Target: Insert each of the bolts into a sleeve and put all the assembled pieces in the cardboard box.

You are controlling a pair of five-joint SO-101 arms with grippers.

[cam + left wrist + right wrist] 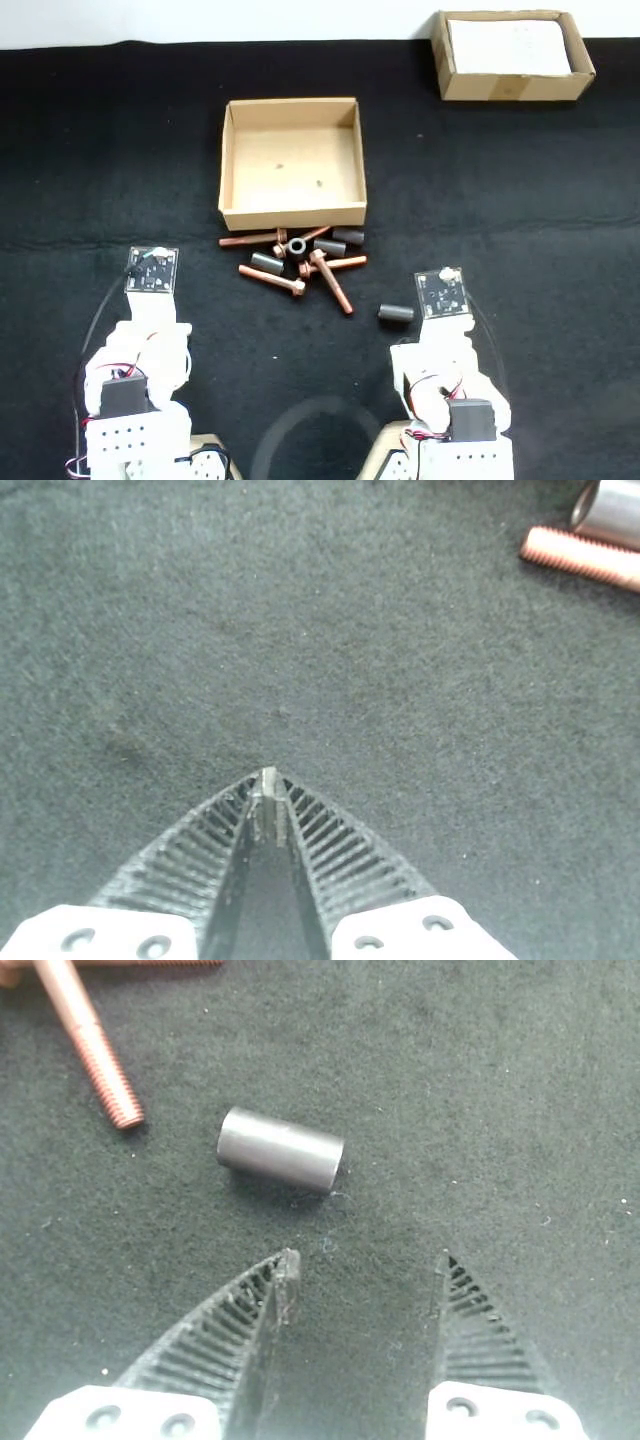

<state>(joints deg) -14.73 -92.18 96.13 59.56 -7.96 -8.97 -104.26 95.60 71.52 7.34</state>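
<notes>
one sleeve [281,1149] lies near the right tool [365,1270], spread apart; left tool [268,780] pinched together

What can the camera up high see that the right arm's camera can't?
The high view adds the cardboard box, a second box farther back, and the pile of bolts and sleeves. The right wrist view adds the right claw, open, close above the table. Both share the lone gray sleeve and the copper bolt near it, lying apart on the black cloth.

Bright even light, soft shadows, w/ sheen on sleeve [280,1148].
</notes>
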